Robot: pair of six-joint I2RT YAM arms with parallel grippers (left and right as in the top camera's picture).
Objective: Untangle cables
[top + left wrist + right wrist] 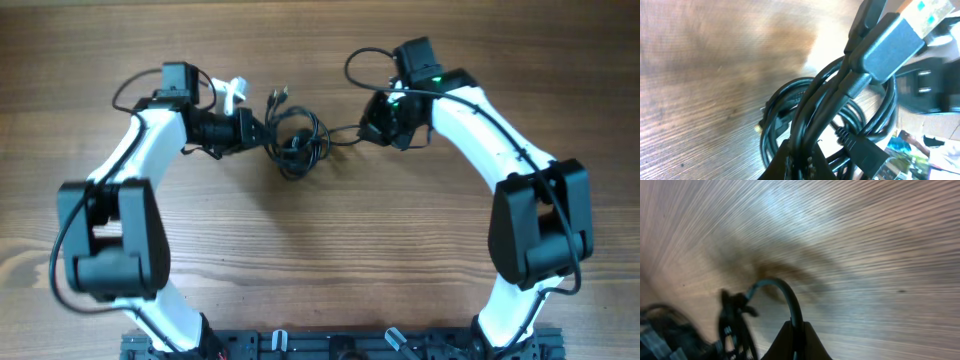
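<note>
The cables [296, 143] form a small black coiled bundle held above the wooden table at upper centre, with plug ends sticking up at its top left. My left gripper [262, 133] is at the bundle's left side, shut on several cable strands [805, 125]; a USB plug [890, 45] stands close to the camera. My right gripper [372, 128] is to the right of the bundle, shut on a single cable strand [790, 300] that runs from the bundle [735, 325] to its jaws. The right wrist view is blurred.
A small white object [234, 92] lies by the left wrist. A thicker black arm wire [360, 62] loops near the right wrist. The table [330, 250] is brown wood; a dark rail [340, 345] runs along the front edge.
</note>
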